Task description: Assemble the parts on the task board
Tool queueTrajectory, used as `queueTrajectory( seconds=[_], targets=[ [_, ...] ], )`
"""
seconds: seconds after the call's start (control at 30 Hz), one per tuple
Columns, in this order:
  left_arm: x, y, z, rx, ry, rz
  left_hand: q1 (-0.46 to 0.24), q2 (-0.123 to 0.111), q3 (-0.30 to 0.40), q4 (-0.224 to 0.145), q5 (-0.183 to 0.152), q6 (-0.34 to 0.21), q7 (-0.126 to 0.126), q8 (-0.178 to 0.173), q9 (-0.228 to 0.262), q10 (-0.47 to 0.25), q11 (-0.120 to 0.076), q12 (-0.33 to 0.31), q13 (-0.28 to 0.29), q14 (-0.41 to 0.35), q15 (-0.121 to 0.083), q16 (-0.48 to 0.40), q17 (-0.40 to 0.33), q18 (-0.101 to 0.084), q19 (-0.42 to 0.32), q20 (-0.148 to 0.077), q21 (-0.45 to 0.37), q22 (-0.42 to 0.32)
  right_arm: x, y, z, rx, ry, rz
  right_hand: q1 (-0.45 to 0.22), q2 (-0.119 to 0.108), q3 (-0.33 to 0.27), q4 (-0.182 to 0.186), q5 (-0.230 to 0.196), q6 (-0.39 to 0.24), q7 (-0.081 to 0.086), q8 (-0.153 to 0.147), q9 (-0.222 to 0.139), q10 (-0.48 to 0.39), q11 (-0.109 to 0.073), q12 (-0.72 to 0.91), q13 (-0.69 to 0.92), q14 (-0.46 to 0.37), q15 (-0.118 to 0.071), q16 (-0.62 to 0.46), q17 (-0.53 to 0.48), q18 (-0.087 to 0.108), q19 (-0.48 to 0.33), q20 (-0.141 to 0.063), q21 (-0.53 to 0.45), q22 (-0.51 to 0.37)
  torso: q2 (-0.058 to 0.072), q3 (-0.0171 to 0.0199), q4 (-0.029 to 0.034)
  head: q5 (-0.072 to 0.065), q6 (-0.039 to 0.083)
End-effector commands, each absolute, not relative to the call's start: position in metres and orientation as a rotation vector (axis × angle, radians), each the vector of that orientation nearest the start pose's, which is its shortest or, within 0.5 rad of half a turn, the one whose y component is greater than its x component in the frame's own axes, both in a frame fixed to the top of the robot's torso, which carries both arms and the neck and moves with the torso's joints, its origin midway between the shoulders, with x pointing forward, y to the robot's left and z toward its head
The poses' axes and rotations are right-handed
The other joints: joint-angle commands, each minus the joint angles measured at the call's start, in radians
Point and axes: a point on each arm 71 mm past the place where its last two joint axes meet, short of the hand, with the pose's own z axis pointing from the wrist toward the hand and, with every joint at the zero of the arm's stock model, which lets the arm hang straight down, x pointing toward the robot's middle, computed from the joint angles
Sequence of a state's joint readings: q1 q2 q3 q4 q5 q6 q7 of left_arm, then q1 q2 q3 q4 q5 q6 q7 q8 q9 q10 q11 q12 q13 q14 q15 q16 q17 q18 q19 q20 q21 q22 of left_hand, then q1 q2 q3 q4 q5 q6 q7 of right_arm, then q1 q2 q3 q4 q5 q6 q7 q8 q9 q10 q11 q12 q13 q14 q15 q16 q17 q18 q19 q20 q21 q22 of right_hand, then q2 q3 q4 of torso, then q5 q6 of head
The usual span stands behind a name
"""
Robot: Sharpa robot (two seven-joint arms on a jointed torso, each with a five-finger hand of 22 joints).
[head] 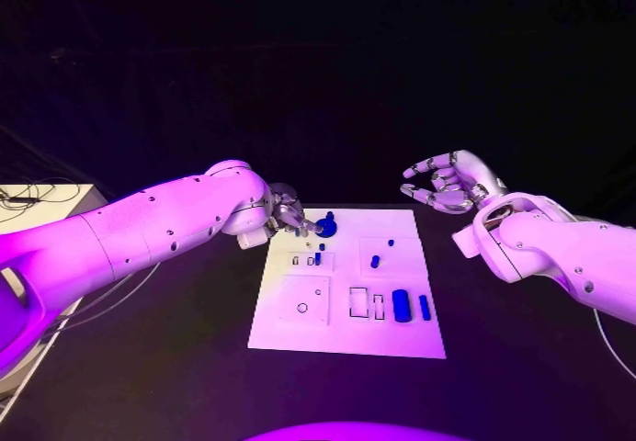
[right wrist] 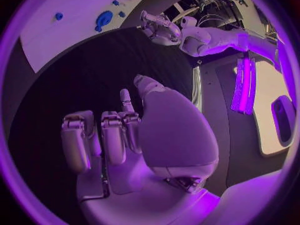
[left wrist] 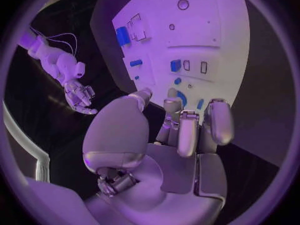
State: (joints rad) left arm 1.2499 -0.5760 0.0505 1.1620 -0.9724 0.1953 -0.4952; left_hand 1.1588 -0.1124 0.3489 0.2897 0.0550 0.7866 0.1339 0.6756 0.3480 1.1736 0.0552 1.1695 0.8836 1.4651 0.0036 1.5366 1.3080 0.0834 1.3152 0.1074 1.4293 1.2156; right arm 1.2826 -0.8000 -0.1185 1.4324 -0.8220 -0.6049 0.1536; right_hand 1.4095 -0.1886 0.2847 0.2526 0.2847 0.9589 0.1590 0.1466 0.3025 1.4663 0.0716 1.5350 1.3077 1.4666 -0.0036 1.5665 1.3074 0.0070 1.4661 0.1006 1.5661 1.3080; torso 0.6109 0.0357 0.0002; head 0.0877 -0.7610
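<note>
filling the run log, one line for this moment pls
left hand: at far-left corner of task board, over blue part | right hand: open, off board

Black table (head: 159,367), pale box (head: 47,197), perhaps cables (head: 33,193)

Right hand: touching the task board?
Apart. The head view shows the right hand raised over bare table, clear of the task board's right edge.

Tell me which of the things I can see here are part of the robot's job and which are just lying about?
Part of the job:
white board
small blue pieces on it
left hand, at the board's far corner
right hand, raised beside the board, holding nothing

Just lying about:
pale box with cables on it, at the table's left
black table
</note>
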Motion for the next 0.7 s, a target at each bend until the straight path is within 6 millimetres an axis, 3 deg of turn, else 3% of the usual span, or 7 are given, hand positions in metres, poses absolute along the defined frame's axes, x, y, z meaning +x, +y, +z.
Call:
queueTrajectory(
  seconds=[0.03,0.27,0.7],
  targets=[
    [0.552,0.178,-0.2,-0.271,2.35,-0.441,-0.006,0.006,0.003,0.0,-0.002,-0.005,-0.002,0.006,0.001,-0.011,0.001,-0.008,-0.003,0.061,-0.008,-0.004,0.149,-0.005,0.0,-0.004,0.002,0.0,0.512,-0.215,-0.162,0.38,1.458,0.941,0.001,-0.009,0.008,0.002,0.005,-0.008,0.0,0.001,0.0,0.072,0.003,-0.007,0.233,0.098,0.004,-0.004,0.239,-0.007,0.105,0.003,0.005,0.263,0.005,0.0014,-0.0073,0.001,-0.002],
    [0.555,0.17,-0.21,-0.246,2.389,-0.413,-0.007,0.007,0.005,0.0,-0.002,-0.008,-0.002,0.006,0.003,-0.018,0.001,-0.014,-0.012,0.061,-0.008,-0.004,0.149,-0.005,0.0,-0.005,0.002,0.0,0.512,-0.212,-0.163,0.376,1.465,0.943,0.0,-0.01,0.008,0.003,0.006,-0.009,0.001,0.0,0.0,0.071,0.003,-0.009,0.231,0.098,0.004,-0.004,0.238,-0.007,0.104,0.003,0.004,0.262,0.011,0.0031,-0.0153,0.005,-0.003],
    [0.557,0.16,-0.22,-0.222,2.42,-0.381,0.001,0.013,0.032,-0.005,-0.002,-0.022,0.001,0.008,0.015,-0.04,0.003,-0.031,-0.036,0.064,-0.006,-0.002,0.158,-0.006,0.001,-0.004,0.003,0.003,0.513,-0.209,-0.162,0.372,1.468,0.945,-0.008,-0.011,0.009,0.007,0.006,-0.012,0.002,0.0,0.0,0.068,0.004,-0.013,0.228,0.097,0.006,-0.006,0.233,-0.005,0.1,0.004,-0.004,0.257,0.019,0.0021,-0.0186,0.003,0.001]
  ],
)
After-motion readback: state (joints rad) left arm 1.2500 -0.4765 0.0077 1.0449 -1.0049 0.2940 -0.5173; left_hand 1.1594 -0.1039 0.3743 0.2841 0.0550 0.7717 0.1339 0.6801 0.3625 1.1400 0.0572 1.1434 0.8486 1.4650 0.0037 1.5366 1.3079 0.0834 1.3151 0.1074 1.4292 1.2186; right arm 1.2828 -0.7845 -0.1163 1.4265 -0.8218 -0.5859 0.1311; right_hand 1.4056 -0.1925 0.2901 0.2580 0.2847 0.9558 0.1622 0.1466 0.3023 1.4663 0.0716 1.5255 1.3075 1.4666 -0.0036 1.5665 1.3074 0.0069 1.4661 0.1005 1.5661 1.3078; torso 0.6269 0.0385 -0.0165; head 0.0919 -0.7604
